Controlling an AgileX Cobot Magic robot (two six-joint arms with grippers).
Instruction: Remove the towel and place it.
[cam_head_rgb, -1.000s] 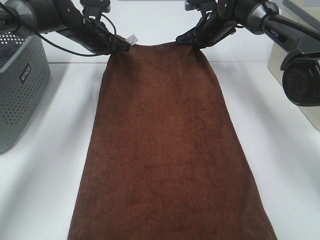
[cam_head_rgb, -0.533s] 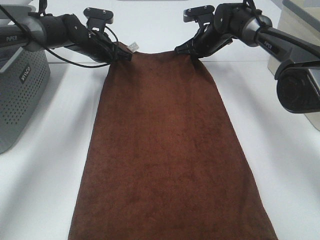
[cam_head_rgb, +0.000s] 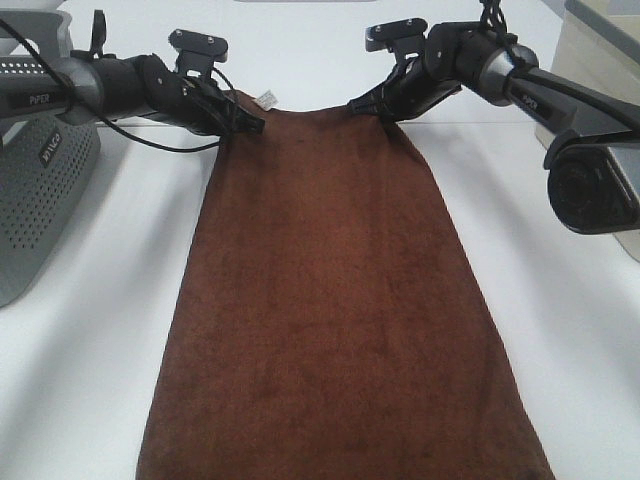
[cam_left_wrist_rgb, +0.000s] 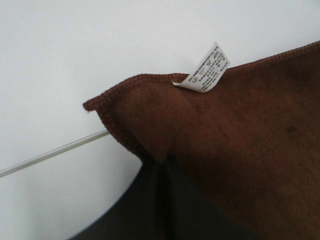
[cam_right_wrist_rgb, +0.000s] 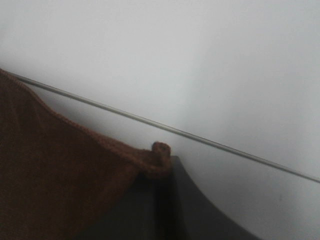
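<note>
The dark brown towel (cam_head_rgb: 335, 310) lies stretched lengthwise down the white table, its near end running off the lower edge of the high view. My left gripper (cam_head_rgb: 250, 121) is shut on its far left corner, just beside the small white tag (cam_head_rgb: 267, 98). My right gripper (cam_head_rgb: 362, 105) is shut on the far right corner. In the left wrist view the towel (cam_left_wrist_rgb: 240, 145) corner and tag (cam_left_wrist_rgb: 206, 70) fold over my closed black fingers (cam_left_wrist_rgb: 155, 210). The right wrist view shows the towel (cam_right_wrist_rgb: 60, 180) edge pinched at my closed fingertips (cam_right_wrist_rgb: 162, 200).
A grey perforated basket (cam_head_rgb: 40, 190) stands at the left edge. A beige box (cam_head_rgb: 590, 80) sits at the right, behind the right arm's base joint (cam_head_rgb: 595, 195). A seam (cam_head_rgb: 500, 123) crosses the white table at the far end of the towel.
Both grippers have sunk toward the table and moved slightly down the high view, still holding the towel's far corners. The far edge of the towel has come lower.
</note>
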